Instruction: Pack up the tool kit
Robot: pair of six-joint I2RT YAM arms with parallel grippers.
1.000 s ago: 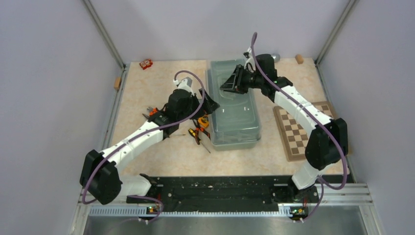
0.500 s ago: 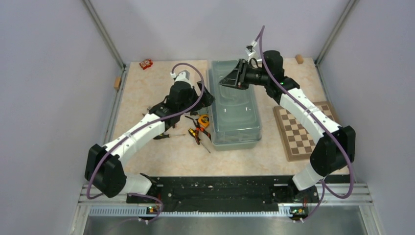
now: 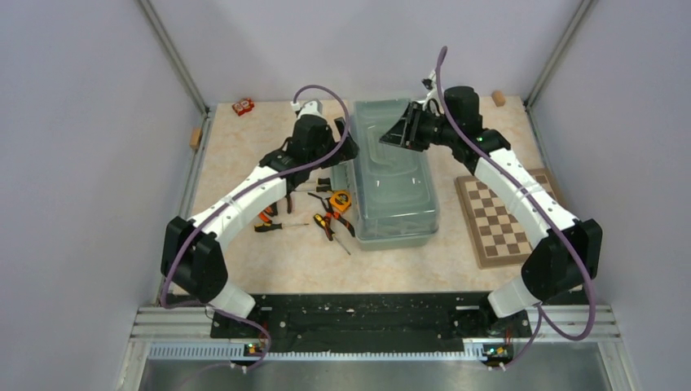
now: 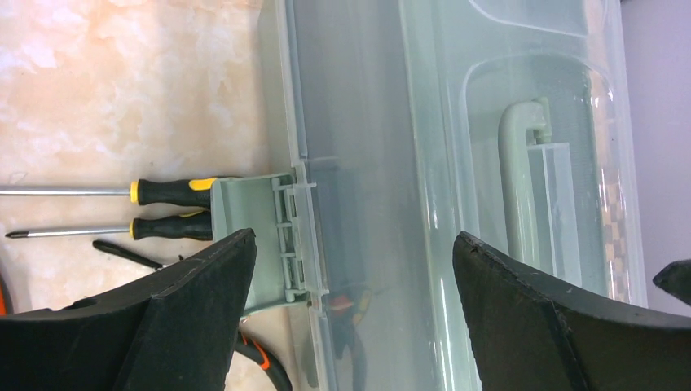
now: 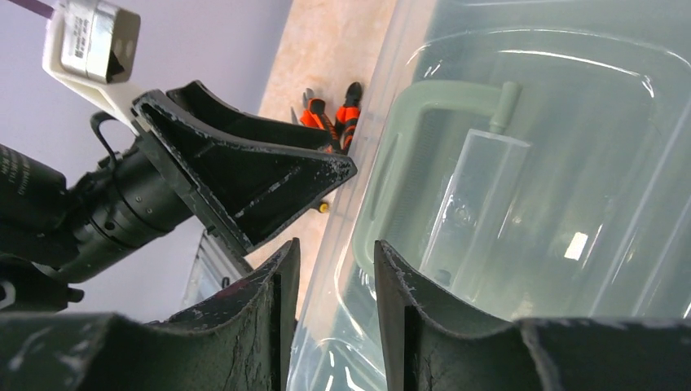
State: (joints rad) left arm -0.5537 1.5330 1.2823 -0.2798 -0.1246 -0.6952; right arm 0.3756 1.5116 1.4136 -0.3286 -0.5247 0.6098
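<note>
The sage-green toolbox (image 3: 395,204) stands mid-table with its translucent lid (image 4: 424,122) on it and the lid handle (image 5: 407,114) showing. My left gripper (image 3: 341,153) (image 4: 354,240) is wide open and straddles the box's left edge by the flipped-out latch (image 4: 261,236), touching nothing. My right gripper (image 3: 395,134) (image 5: 336,244) hovers over the far left part of the lid. Its jaws are narrowly apart, with the lid's rim running through the gap. Left of the box lie two yellow-black screwdrivers (image 4: 171,191), orange-black pliers (image 3: 326,221) and the orange tape measure (image 3: 339,200).
A brown-and-cream chessboard (image 3: 501,216) lies right of the toolbox. A small red object (image 3: 243,107) sits at the far left corner. Wooden blocks rest by the left wall (image 3: 195,137) and the far right corner (image 3: 498,98).
The left arm has swung toward the far side along the box's left edge, uncovering the tools. The right gripper has shifted right, and its jaws have parted slightly.
</note>
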